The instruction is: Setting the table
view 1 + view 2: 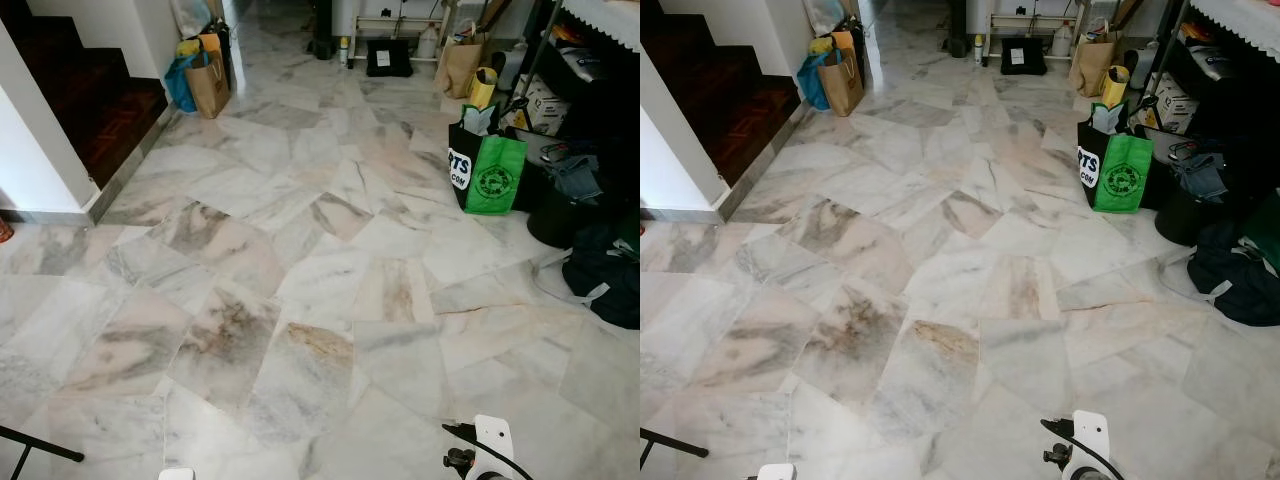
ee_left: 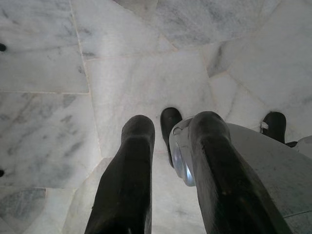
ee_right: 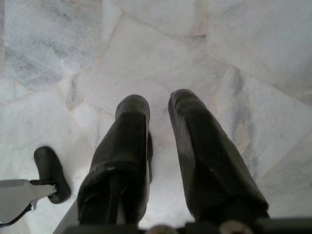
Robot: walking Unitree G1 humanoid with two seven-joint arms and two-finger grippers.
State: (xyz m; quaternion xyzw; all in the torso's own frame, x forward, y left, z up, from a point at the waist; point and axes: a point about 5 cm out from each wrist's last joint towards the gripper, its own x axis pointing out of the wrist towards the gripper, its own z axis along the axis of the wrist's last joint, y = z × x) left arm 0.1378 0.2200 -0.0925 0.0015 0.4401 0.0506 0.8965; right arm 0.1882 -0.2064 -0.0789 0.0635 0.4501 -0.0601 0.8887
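Pale marble floor (image 1: 300,260) stretches ahead of me. Both arms hang low at my sides. My left gripper (image 2: 170,124) points down at the tiles, its two black fingers (image 2: 131,165) apart with nothing between them. A rounded silver-grey part of my body (image 2: 253,161) and my black feet sit beside it. My right gripper (image 3: 158,100) also points at the floor, with a narrow gap between its fingers (image 3: 195,146) and nothing in it.
A green shopping bag (image 1: 492,172) and a black bag (image 1: 605,270) stand at the right, by dark cluttered shelves (image 1: 590,90). A brown paper bag (image 1: 208,83) leans by the dark wooden stairs (image 1: 90,100) at the left. A thin black stand leg (image 1: 40,445) lies near left.
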